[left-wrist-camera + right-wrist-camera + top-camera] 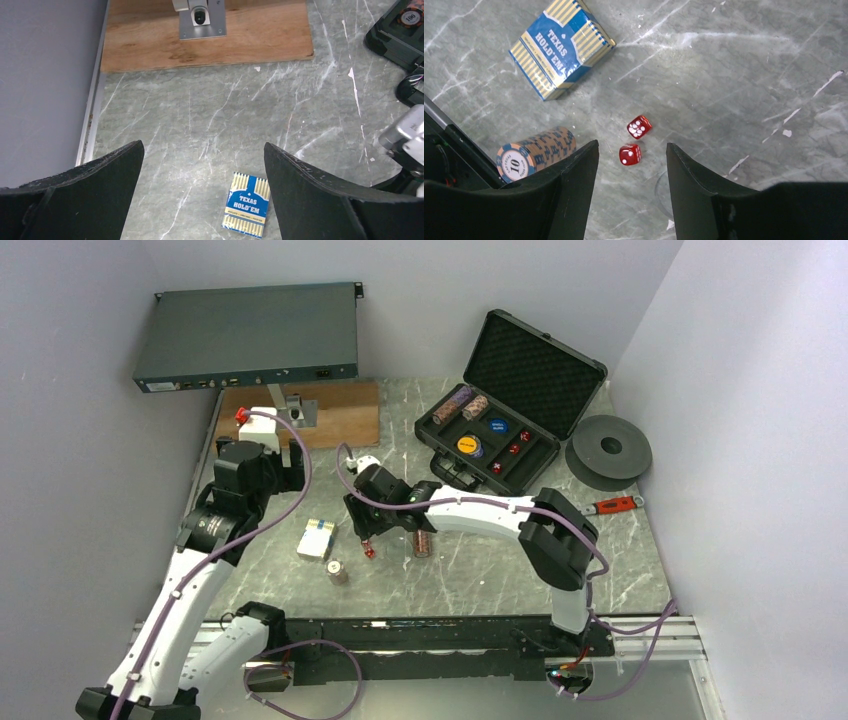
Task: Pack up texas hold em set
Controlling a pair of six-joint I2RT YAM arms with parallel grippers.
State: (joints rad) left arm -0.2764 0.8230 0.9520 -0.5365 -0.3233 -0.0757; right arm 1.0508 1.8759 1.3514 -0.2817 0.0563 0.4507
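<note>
Closest to the near edge of the bench, a chip roll (536,152) stands on its end, not yet packed. Just beyond it the right fingers (574,190) hang half open and hold nothing. Two red dice (630,154) lie between their tips, one just beside the other. A second chip stack (422,543) lies under the right forearm.

A little towards the left edge lies the card deck (246,208), flat and face up. The left fingers (305,185) hover above it, fully apart and empty.

Further on, towards the far right corner, the case (500,430) stands open with chips, buttons and dice already in its tray. A wooden board (150,45) lies by the far left corner.

The next move looks like a pinch on the dice, and that is the risky part. They are small and hard. If the fingers close on both at once, one die may squirt out sideways. If they close off-centre, they may take one and flick the other away. The chip roll stands right beside one finger. A nudge on the way down could knock it over or fan its chips across the bench.
</note>
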